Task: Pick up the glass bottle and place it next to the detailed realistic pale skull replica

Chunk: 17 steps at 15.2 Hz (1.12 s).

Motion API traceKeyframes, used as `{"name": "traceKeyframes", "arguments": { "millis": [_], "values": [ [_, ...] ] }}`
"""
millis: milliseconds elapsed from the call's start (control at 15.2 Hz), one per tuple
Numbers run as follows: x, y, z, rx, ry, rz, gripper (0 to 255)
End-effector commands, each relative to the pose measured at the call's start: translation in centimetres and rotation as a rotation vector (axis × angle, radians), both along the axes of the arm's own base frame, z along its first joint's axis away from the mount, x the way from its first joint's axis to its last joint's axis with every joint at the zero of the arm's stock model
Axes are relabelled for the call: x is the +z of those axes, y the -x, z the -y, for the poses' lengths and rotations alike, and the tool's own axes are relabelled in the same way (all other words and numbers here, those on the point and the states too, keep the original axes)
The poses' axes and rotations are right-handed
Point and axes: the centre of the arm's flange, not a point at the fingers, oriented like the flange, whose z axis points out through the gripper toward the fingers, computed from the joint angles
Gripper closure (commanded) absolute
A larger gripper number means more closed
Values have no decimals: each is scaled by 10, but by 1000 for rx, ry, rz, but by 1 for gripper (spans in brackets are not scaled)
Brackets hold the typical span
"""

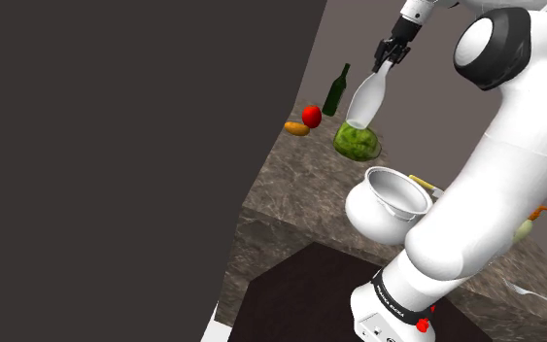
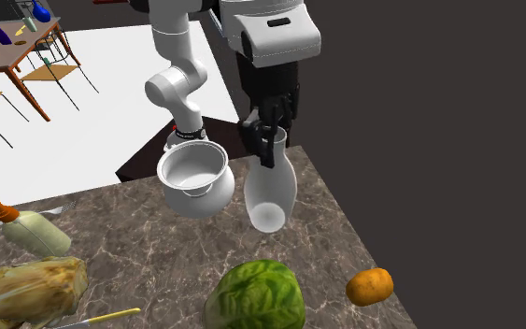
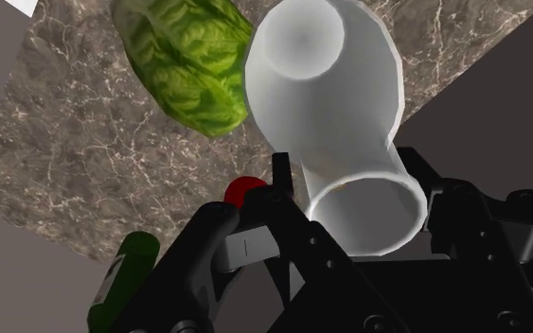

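The black gripper (image 1: 390, 53) (image 2: 268, 140) (image 3: 354, 201) was clamped on the neck of the white bottle (image 1: 363, 102) (image 2: 270, 192) (image 3: 326, 85), one finger pressed to each side just below the open mouth. The bottle hung tilted from the fingers, base lowermost, over the marbled brown counter (image 2: 158, 252). In the wrist view nothing showed inside its mouth. Near its base lay a green cabbage (image 1: 357, 143) (image 2: 256, 294) (image 3: 188, 61). Beside the bottle, towards the stand, sat a round white pot (image 1: 363, 209) (image 2: 195, 198), standing upright, its bowl bare inside. Farther along the counter stood a dark green bottle (image 1: 336, 90) (image 3: 122, 274), upright, with a red fruit (image 1: 312, 116) and an orange one (image 1: 296, 128) (image 2: 370, 286) near it. At the second exterior view's left lay a pale bottle with an orange cap (image 2: 32, 232), and near it a tan lumpy object (image 2: 22, 290) that I could not identify.
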Motion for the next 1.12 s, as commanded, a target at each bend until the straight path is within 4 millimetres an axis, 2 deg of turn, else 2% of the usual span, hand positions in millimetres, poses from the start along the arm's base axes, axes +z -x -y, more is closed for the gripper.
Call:
{"name": "traceKeyframes", "arguments": {
  "millis": [0, 1056],
  "values": [
    [5, 12, 2, 0, 0, 0, 255],
    [46, 216, 42, 0, 0, 0, 255]
  ]
}}
